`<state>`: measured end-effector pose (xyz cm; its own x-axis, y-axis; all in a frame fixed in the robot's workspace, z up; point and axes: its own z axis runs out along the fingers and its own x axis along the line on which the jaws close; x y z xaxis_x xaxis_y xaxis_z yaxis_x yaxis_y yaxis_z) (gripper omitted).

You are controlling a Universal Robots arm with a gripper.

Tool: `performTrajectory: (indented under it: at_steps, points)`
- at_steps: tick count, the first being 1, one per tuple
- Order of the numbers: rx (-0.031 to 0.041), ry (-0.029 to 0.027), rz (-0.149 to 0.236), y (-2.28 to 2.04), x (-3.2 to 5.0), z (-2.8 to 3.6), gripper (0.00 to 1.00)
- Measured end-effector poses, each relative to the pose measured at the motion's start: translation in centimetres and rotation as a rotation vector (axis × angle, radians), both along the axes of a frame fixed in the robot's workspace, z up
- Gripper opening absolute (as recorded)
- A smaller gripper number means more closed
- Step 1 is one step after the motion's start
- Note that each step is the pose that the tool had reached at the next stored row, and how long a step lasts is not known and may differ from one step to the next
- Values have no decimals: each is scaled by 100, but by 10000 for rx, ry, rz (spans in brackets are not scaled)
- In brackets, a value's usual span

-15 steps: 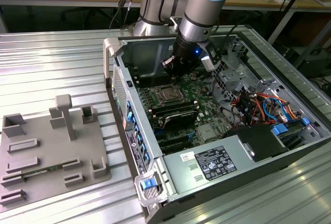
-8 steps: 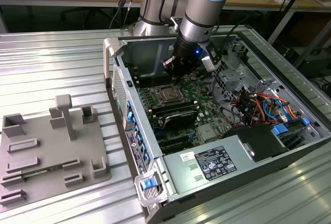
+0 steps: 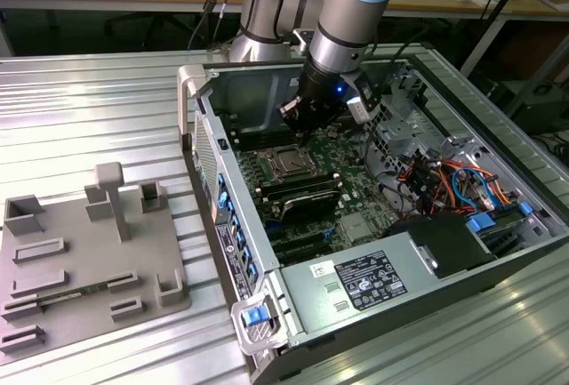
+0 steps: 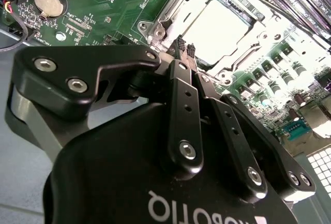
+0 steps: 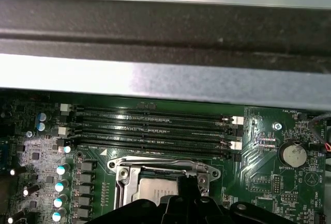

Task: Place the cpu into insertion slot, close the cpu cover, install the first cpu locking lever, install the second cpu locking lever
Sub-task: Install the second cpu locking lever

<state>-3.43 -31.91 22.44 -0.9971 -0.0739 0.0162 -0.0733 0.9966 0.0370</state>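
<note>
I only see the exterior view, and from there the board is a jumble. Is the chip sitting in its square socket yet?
Observer: Yes. In the second wrist view the cpu is seated, silver top up.
Operator: Is the metal frame down over it?
Observer: The cpu cover lies flat around it.
Operator: And the claw?
Observer: The gripper is shut, with its tips at the cover's corner.

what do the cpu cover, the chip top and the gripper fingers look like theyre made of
The thin square silver cpu cover looks like bare stamped metal: bright glare, sharp bent edges. The flat silvery-grey cpu top seems brushed or matte metal, pale and evenly lit. The black gripper fingers look like anodised or painted metal with a satin sheen and bolted joints, though hard plastic is possible.
</note>
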Motion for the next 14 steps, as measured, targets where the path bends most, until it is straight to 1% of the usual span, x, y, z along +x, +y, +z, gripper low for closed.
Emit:
performTrajectory:
  at_steps: [9,10,13,14]
  points:
    - [-3,1,0,-2,-1,4,11]
    - [-7,1,0,-2,0,16,11]
    - [-15,-1,1,-2,0,81,11]
    - [-16,-1,1,-10,0,81,11]
